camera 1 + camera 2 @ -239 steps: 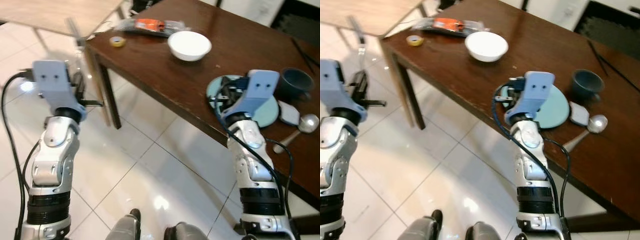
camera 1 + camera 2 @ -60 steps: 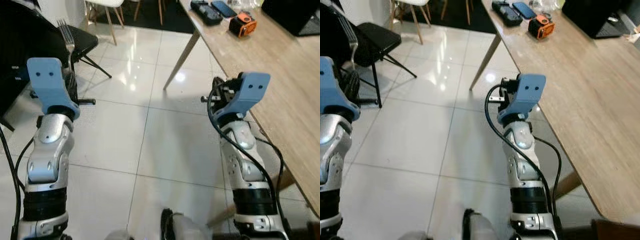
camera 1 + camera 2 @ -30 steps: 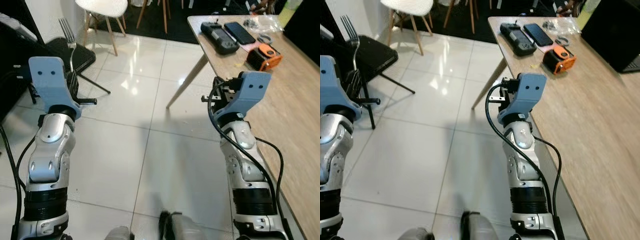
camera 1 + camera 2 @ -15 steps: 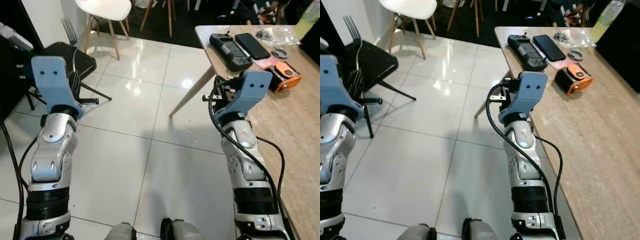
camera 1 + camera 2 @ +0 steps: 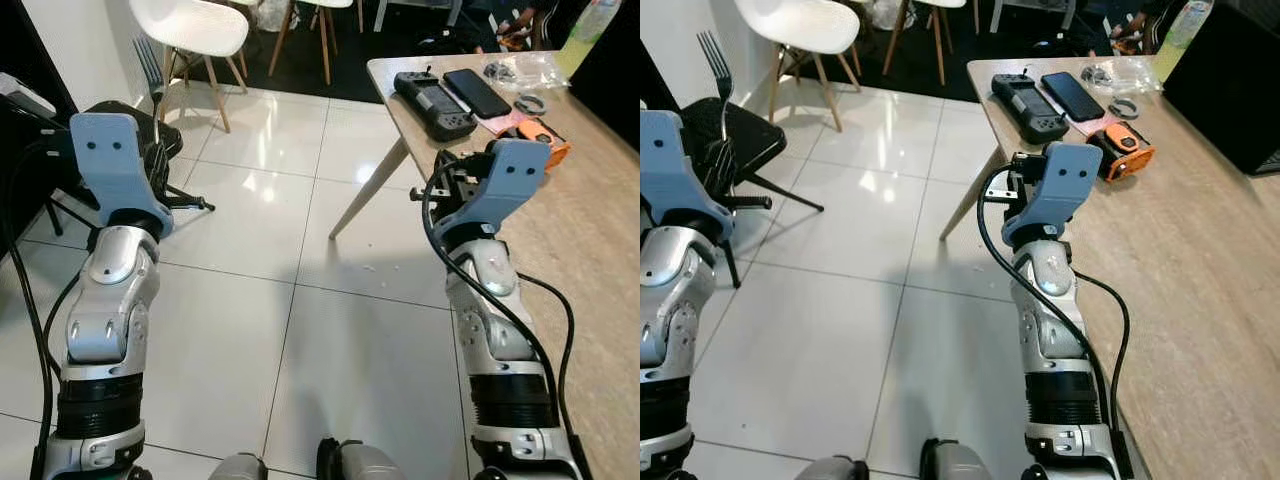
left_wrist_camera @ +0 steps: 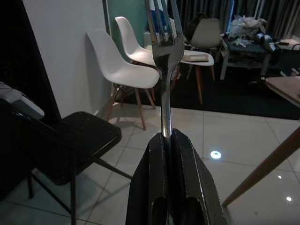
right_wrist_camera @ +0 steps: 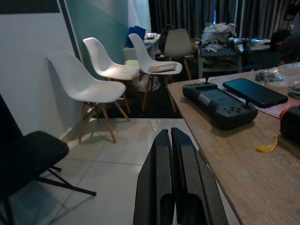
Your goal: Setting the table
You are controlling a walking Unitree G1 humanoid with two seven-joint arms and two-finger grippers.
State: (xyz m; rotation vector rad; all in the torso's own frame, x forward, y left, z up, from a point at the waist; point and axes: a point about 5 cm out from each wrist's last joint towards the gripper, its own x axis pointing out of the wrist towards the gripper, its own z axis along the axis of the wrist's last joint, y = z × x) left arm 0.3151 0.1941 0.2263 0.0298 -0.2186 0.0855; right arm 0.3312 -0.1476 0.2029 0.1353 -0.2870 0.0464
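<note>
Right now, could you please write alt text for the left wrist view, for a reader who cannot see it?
The left tool holds a metal fork upright by its handle, tines up. Behind it are white chairs against a pale wall, a black folding chair on the glossy white tile floor, and a wooden table corner.

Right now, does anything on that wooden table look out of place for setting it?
Yes: the wooden table holds gadgets, not tableware: a black controller, a phone and an orange device. The fork sits upright in the left gripper.
</note>
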